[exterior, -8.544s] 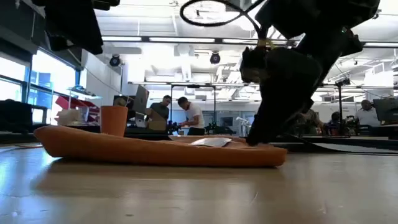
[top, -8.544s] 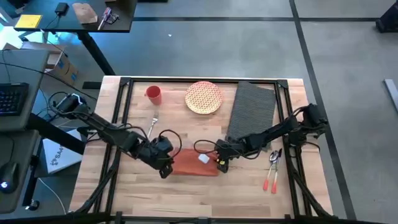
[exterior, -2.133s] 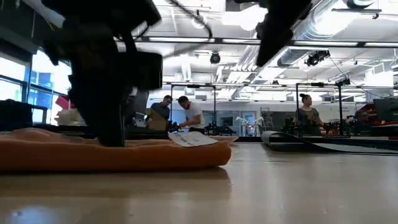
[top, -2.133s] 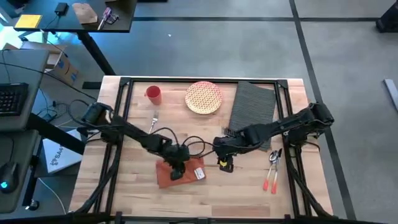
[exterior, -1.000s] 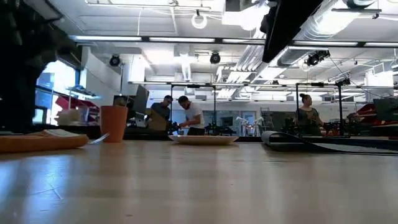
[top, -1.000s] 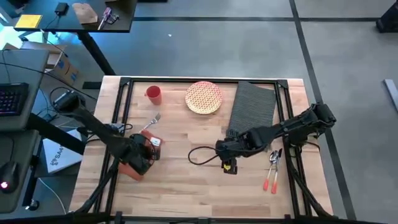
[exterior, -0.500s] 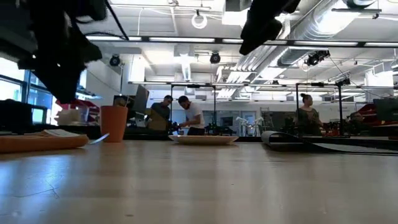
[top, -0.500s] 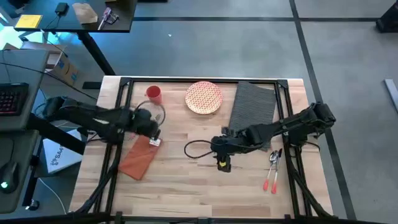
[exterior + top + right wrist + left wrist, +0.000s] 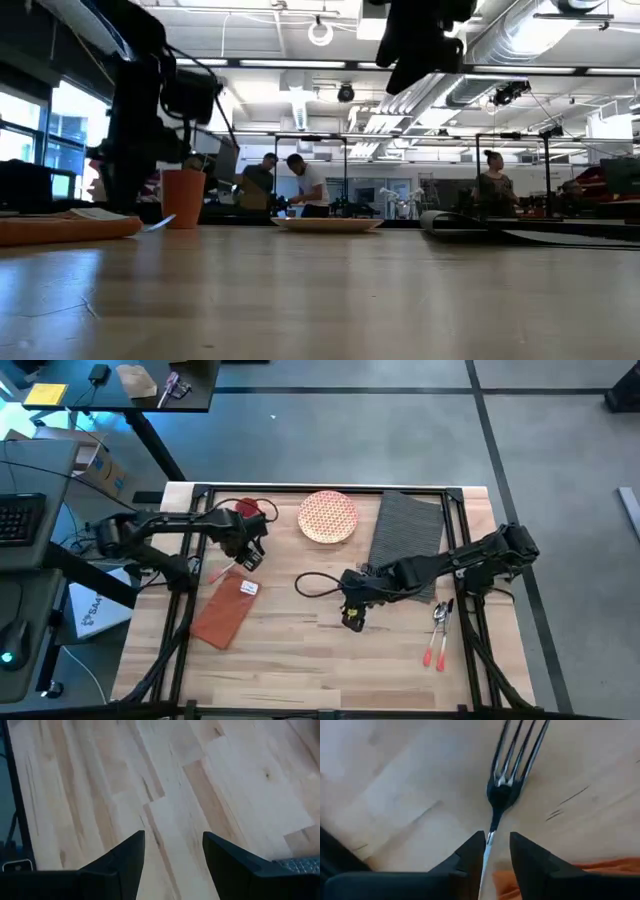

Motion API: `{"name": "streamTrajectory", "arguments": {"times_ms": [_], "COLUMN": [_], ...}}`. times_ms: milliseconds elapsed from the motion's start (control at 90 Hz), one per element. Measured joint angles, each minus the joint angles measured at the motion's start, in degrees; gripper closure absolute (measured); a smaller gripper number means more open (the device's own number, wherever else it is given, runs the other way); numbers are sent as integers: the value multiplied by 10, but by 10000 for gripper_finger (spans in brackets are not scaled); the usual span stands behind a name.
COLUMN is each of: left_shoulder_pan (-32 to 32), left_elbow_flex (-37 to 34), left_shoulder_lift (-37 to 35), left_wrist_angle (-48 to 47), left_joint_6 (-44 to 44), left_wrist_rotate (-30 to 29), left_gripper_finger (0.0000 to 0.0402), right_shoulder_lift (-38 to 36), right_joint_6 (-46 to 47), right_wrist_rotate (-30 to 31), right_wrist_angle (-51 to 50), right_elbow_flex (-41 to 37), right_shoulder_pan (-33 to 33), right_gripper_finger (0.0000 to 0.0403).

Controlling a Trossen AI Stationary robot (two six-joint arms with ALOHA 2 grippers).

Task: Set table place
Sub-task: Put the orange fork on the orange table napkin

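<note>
The dark grey ribbed placemat (image 9: 405,535) lies at the table's far right, with a red-patterned plate (image 9: 327,516) to its left and a red cup (image 9: 246,510) beyond that. A rust-orange napkin (image 9: 225,610) lies flat at the near left. My left gripper (image 9: 243,557) hangs over a silver fork (image 9: 512,767) near the cup. It is open, one finger on either side of the fork's handle (image 9: 489,839). My right gripper (image 9: 351,622) stands open over bare wood at the table's middle. My left gripper comes at the fork from above, its fingers (image 9: 472,852) astride the handle just behind the tines. The fork lies flat on the table. I cannot tell whether a finger touches the handle.
A spoon and orange-handled cutlery (image 9: 437,632) lie at the near right, beside the placemat. A black bar frame (image 9: 320,490) runs round the table's edges. Bare wood (image 9: 165,795) spreads under my right gripper. People stand in the room beyond the table.
My left gripper has let go of the napkin, which now lies flat and slantwise at the near left. It has then gone toward the far edge and come over the fork. My right gripper has drifted a little toward the table's left.
</note>
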Motion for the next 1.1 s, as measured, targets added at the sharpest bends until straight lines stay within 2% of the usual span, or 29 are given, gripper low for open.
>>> {"name": "streamTrajectory", "arguments": {"times_ms": [167, 278, 344, 489, 611, 711, 800, 856, 978, 1100], "left_shoulder_pan": [0, -4, -7, -17, -36, -63, -102, -124, -184, -229], "left_elbow_flex": [-7, -4, 4, 57, 118, 156, 152, 135, 76, 8], "left_shoulder_lift": [48, 50, 41, -7, -54, -86, -108, -113, -115, -114], "left_wrist_angle": [11, 13, 7, -38, -104, -167, -196, -202, -199, -149], "left_joint_6": [37, 45, 44, 43, 7, -76, -171, -210, -286, -348], "left_wrist_rotate": [-9, -6, -9, -44, -45, 1, 83, 122, 127, 182], "left_gripper_finger": [330, 375, 393, 399, 400, 401, 401, 401, 401, 401], "right_shoulder_lift": [0, 0, 0, -2, -2, -2, -2, -2, -2, -2], "right_joint_6": [23, 30, 30, 24, 6, -19, -41, -56, -85, -111], "right_wrist_rotate": [-5, -9, -9, -9, -9, -8, -3, 6, 19, 24], "right_wrist_angle": [0, 0, 0, 0, 0, 0, 0, 0, 0, 0], "right_elbow_flex": [0, 0, 0, 0, 0, 0, 0, 0, 0, 0], "right_shoulder_pan": [6, 11, 14, 19, 19, 19, 19, 17, 17, 16], "right_gripper_finger": [219, 219, 219, 219, 219, 219, 219, 219, 219, 219]}}
